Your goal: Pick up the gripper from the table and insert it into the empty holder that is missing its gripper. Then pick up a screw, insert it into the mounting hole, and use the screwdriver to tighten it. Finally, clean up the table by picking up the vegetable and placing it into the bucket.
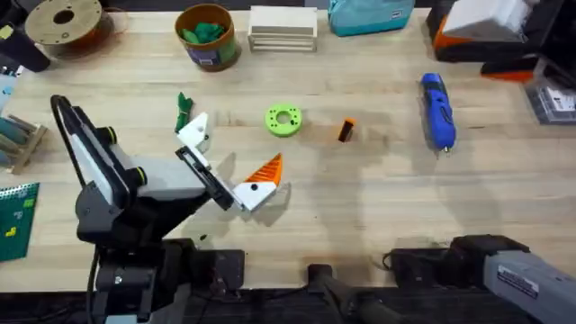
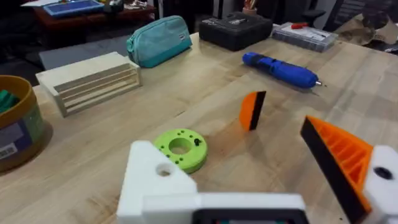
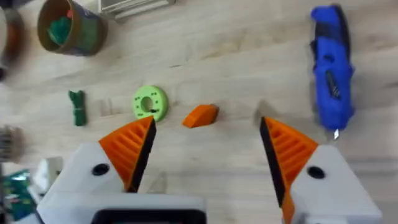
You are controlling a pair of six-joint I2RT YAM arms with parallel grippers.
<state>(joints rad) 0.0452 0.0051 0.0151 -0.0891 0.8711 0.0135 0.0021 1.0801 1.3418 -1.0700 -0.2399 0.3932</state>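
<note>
L gripper fingers apart; R gripper fingers apart.

The table is light wood in planks, with visible grain and a smooth, faintly satin face. The screwdriver has a glossy bright blue plastic body that catches highlights, and a thin metal tip. The small orange gripper looks like matt plastic with a black end face. The lime-green ring is matt plastic, pierced with small holes. The vegetable is dark green and dull. The bucket has a smooth ochre wall and a bluish printed paper label. The right gripper has orange ribbed pads on smooth white plastic mounts. The teal pouch is soft cloth.
</note>
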